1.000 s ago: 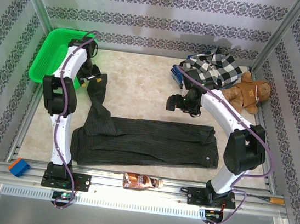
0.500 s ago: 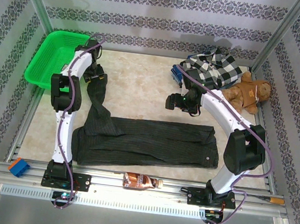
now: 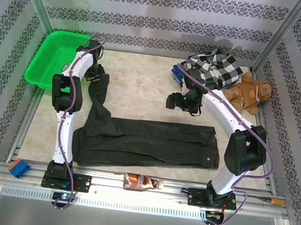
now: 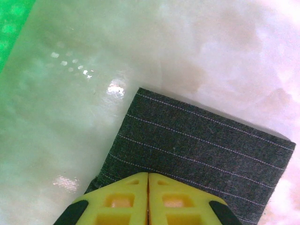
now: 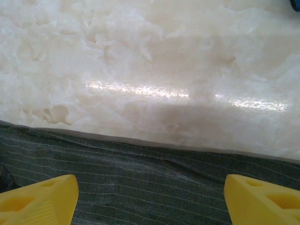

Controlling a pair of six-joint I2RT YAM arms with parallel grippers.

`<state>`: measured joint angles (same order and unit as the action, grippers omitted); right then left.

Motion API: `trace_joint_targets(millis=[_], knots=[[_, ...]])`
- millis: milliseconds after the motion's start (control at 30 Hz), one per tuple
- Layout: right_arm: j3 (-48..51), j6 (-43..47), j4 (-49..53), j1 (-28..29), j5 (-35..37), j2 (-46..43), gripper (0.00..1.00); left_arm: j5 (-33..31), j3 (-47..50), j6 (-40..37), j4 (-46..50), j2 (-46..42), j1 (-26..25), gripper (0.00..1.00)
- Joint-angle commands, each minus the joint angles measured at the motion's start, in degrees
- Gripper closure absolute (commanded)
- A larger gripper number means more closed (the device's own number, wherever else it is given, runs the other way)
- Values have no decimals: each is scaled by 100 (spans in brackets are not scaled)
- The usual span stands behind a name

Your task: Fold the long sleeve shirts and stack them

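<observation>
The dark charcoal pinstriped shirt [image 3: 147, 140] lies flat across the front middle of the table, with one sleeve [image 3: 99, 92] running back to the left. My left gripper [image 3: 95, 75] sits at that sleeve's end. In the left wrist view its yellow fingers [image 4: 123, 199] are pressed together on the sleeve cuff [image 4: 201, 145]. My right gripper [image 3: 174, 102] hangs open above the table, its fingertips [image 5: 37, 201] wide apart over the shirt's far edge [image 5: 150, 183]. A black-and-white checked shirt [image 3: 218, 69] and a blue garment [image 3: 178, 73] are bunched at the back right.
A green basket [image 3: 52, 58] stands at the back left, close to my left arm. A brown teddy bear [image 3: 250, 92] lies by the checked shirt. A bottle [image 3: 141, 182], a blue block [image 3: 19, 167] and a screwdriver [image 3: 272, 200] rest on the front rail.
My left gripper has moved right and down to the sleeve's end and closed from open to shut on the cuff. The right arm has stayed still.
</observation>
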<state>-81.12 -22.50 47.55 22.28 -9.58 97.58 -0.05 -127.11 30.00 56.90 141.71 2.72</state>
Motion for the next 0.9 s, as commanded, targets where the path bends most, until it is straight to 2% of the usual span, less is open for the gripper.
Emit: trace_joint_targets(millis=[0,100,233,267,333,367,467,533,867], knots=[[-167,2,-77,48,-19,50,19,67,27,33,-112,-179,71,93],[-172,0,-88,48,-8,51,19,72,81,8,-163,-381,50,94],[-158,11,-132,43,0,33,18,-103,872,143,-657,-1065,27,91],[-158,19,-139,52,-10,40,18,-136,932,111,-680,-1096,21,85],[-158,27,-157,48,-43,42,18,-200,839,39,-526,-1011,18,59],[-167,34,-167,48,-60,47,18,-229,780,-5,-434,-936,18,49],[-184,45,-176,48,-74,65,18,-324,830,-97,-444,-858,-15,35],[-202,53,-176,48,-87,77,18,-355,831,-119,-457,-773,-43,32],[-299,124,-144,48,-113,76,17,-443,229,-150,-79,123,-221,31]])
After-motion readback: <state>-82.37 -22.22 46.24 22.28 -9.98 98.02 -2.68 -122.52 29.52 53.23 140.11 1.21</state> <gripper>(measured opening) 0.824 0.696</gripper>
